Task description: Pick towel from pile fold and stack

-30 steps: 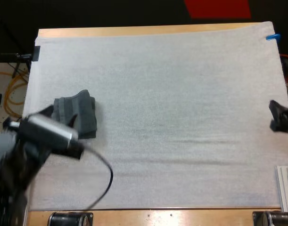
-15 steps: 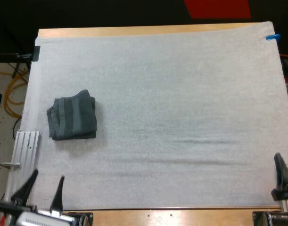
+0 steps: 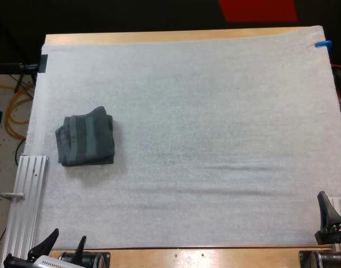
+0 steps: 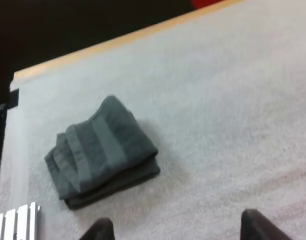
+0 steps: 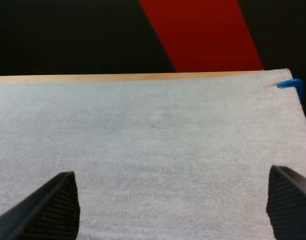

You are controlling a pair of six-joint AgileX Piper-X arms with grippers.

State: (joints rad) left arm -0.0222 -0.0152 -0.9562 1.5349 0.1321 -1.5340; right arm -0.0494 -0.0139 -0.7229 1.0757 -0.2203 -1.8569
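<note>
The folded towel is sitting left on the white mat; left gripper and right gripper are both hanging open, gripping nothing.

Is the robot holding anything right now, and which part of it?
Nothing. The left gripper and the right gripper are both open and empty; the folded towel lies alone on the mat.

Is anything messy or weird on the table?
Nothing much. The dark grey-green folded towel lies a little crooked on the white mat, and its layers do not quite line up at the edges. The left end effector and the right end effector are open and clear of it.
</note>
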